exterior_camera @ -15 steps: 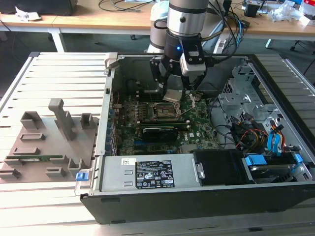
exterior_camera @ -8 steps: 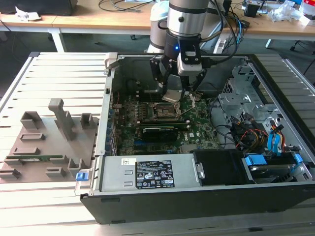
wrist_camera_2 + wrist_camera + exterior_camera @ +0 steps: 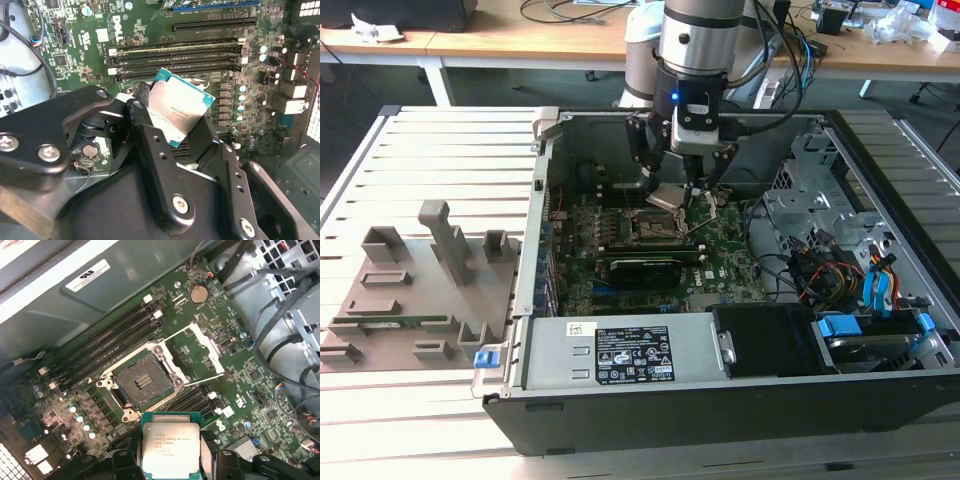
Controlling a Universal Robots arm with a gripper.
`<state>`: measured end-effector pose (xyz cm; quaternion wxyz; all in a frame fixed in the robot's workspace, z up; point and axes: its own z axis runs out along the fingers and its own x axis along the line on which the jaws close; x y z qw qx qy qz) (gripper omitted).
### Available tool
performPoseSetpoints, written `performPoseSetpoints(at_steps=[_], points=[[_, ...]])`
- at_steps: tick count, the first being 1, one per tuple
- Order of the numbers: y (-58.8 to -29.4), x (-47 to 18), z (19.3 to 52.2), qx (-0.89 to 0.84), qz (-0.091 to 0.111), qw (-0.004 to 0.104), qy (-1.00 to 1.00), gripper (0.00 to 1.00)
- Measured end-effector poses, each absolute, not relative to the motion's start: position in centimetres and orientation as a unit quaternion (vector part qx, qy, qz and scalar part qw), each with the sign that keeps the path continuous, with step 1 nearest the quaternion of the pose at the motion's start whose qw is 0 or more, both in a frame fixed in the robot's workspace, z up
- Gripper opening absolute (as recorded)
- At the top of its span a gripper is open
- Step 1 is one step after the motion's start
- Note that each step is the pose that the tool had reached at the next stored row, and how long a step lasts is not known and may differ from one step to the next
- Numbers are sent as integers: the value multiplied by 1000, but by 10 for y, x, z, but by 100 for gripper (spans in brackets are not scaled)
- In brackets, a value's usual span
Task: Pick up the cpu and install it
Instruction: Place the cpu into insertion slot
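The black pincer (image 3: 171, 461) is gripping the silvery, green-rimmed square cpu (image 3: 171, 447) above the dark, empty metal-framed socket (image 3: 141, 381), not yet seating it.

1. A pale slatted metal table (image 3: 440, 140) carries the computer case and the grey tray in the exterior view.
2. An open black computer case (image 3: 720, 410) lies on its side on the table, toward the exterior view's right.
3. A grey moulded fixture tray (image 3: 415, 288) lies flat on the slats just beside the case, on the exterior view's left.
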<state>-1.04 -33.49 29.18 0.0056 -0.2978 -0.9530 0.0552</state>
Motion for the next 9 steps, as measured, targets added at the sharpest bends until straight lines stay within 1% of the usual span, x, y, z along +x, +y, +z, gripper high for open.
performPoseSetpoints(at_steps=[9], points=[[-335, -10, 291, -365, 59, 8, -929, 55]])
